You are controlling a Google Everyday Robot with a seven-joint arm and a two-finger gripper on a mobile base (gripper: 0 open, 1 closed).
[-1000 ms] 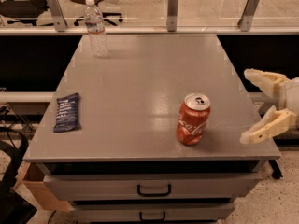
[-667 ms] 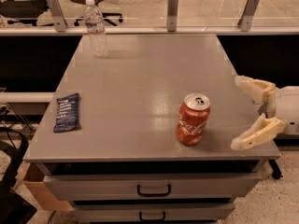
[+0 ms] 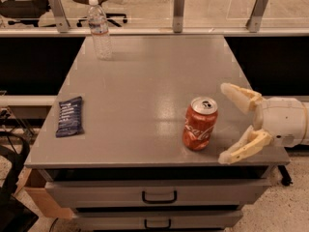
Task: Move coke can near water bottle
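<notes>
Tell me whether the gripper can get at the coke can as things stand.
Probably yes. The gripper sits close beside the coke can, its fingers spread wide and open toward it, and nothing lies on the table between them.

Table point(image 3: 145, 81): smooth grey top with a dull sheen. Can point(image 3: 199, 124): glossy red metal with a bright silvery lid. Bottle point(image 3: 99, 30): clear plastic, white cap, pale label band. Packet point(image 3: 70, 116): dark blue, slightly shiny wrapper. Gripper point(image 3: 224, 123), at the table's right edge beside the can: matt cream fingers, smooth white body.
</notes>
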